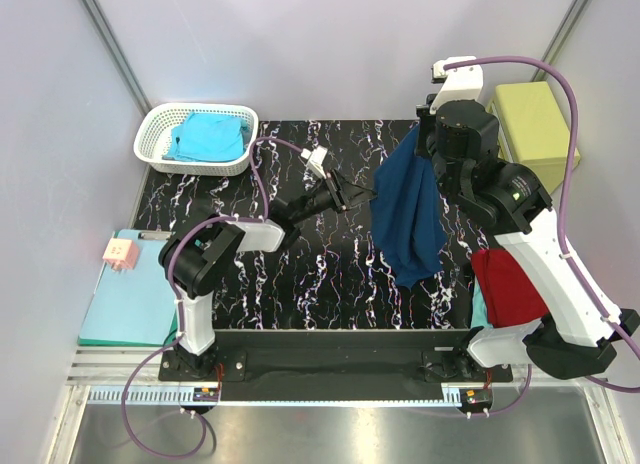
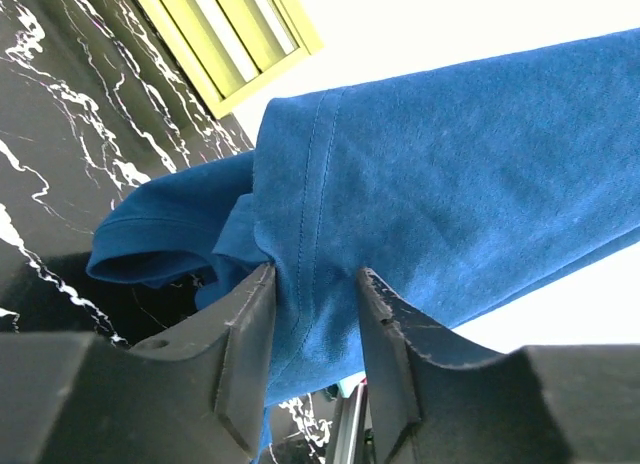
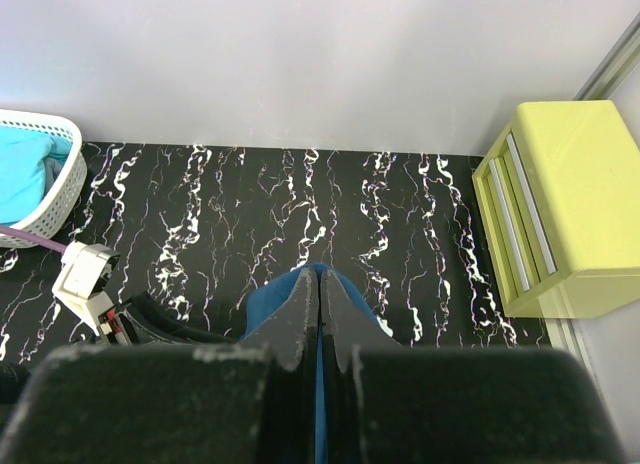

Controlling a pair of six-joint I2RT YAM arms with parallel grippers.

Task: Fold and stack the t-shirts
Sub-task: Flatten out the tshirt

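The navy t-shirt (image 1: 410,214) hangs unfolded above the table (image 1: 300,274), suspended from the right gripper (image 3: 318,279), which is clenched on its upper edge. The left gripper (image 2: 316,279) straddles a hemmed side edge with cloth between its jaws; whether it is pinching firmly cannot be determined. No fold is made yet. A turquoise t-shirt (image 1: 208,136) waits in the basket (image 1: 160,124). A red t-shirt (image 1: 505,284) lies at the near right; its fold cannot be confirmed.

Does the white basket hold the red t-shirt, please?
No, the white basket holds a turquoise t-shirt; the red t-shirt lies outside it at the near right.
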